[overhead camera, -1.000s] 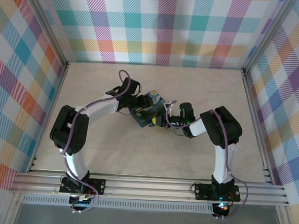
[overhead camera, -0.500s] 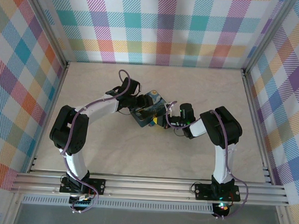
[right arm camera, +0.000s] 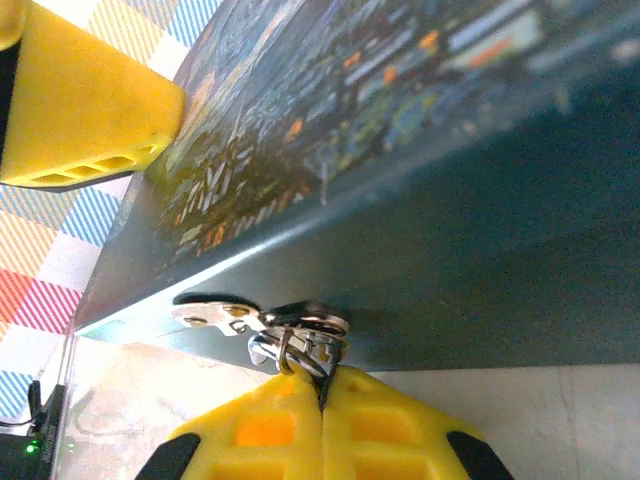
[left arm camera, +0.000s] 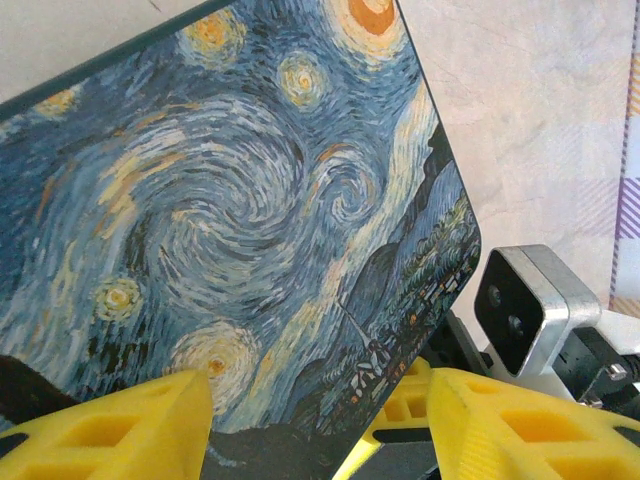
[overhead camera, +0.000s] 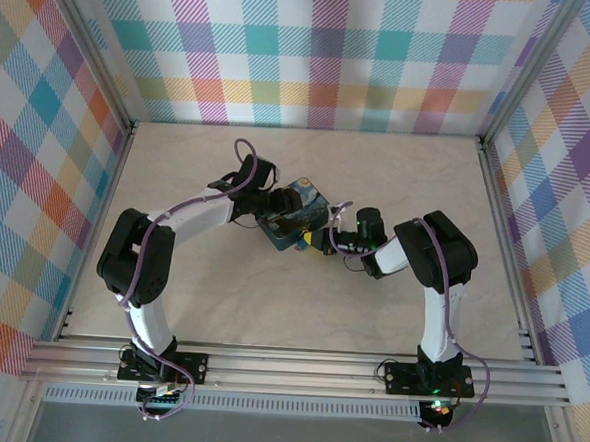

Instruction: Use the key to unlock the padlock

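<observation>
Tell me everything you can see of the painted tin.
The tin is a flat rectangular box, metal by its look, with rounded corners. Its lid carries a swirling blue-and-yellow night-sky painting; the side walls are dark teal. It looks shut and sits on the table, turned askew, between the hands. A silvery hasp with a small ring hangs on one side wall. The left hand is spread at one corner, a yellow finger on the lid; the right hand is pinched shut at the hasp.

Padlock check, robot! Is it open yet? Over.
Right gripper shut on the key, at the clasp of the tin. Left gripper straddles the tin, grip unclear. The padlock is blurred, open or not unclear. Nothing blocking.
</observation>
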